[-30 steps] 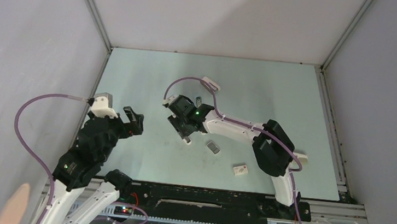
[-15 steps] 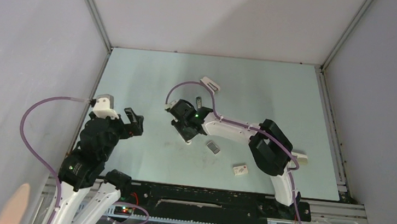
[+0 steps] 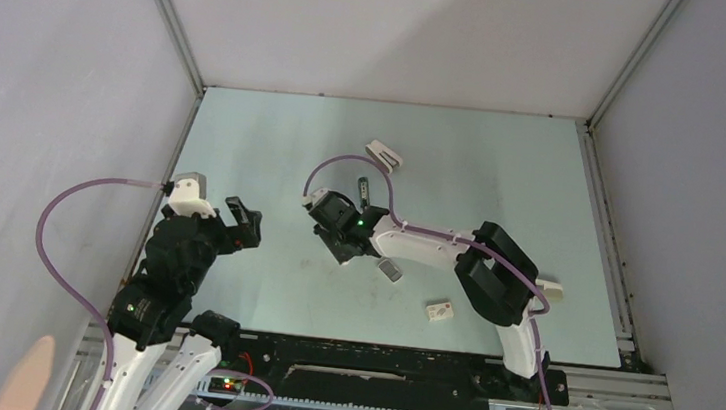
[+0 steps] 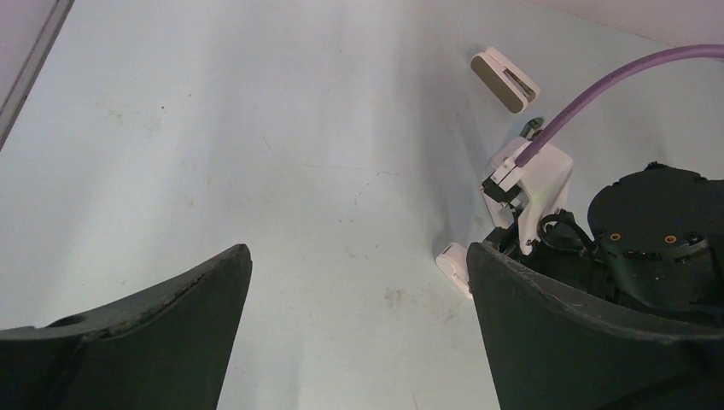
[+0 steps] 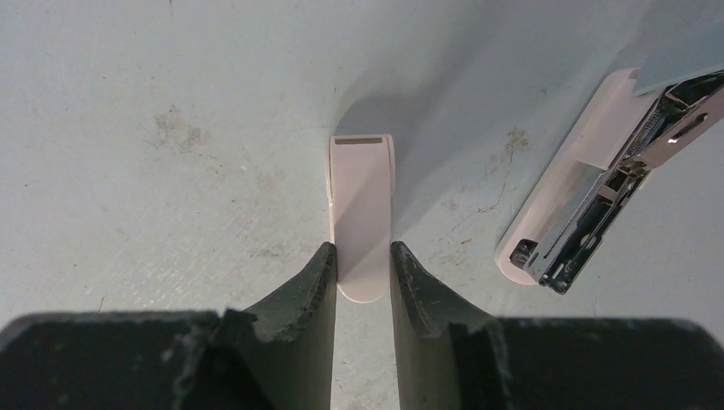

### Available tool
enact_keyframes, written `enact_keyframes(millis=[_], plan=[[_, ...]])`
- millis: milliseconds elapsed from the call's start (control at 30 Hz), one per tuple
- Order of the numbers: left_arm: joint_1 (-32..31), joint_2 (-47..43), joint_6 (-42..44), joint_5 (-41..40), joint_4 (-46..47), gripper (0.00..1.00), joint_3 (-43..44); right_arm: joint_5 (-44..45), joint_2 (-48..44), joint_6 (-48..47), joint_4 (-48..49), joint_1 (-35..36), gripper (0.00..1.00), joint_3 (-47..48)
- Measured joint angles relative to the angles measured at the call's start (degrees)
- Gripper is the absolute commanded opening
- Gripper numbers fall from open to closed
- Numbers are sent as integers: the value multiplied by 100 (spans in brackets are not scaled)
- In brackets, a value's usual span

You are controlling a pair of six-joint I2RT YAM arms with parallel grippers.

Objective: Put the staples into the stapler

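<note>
Evidently nothing is loaded yet: the right claw (image 5: 363, 249) is pinching a slim cream piece (image 5: 361, 196), the opened stapler (image 5: 568, 184) and the staples (image 3: 390, 268) are lying loose beside that claw, and the left claw (image 4: 359, 252) is gaping idle.

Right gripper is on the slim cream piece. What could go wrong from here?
1. The right gripper pinches the slim cream piece only at its near end. Most of it sticks out ahead, so it may pivot or slip on lifting.
2. The stapler lies open close beside it. A sideways swing could knock it.
3. The staples sit right beside the right forearm, which might sweep them away.
</note>
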Motion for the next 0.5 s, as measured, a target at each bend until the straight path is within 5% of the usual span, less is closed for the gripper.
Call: enact_keyframes(millis=[500], plan=[[98, 0, 2, 94, 2, 100, -2, -109, -341, 52, -540, -103, 1, 33]])
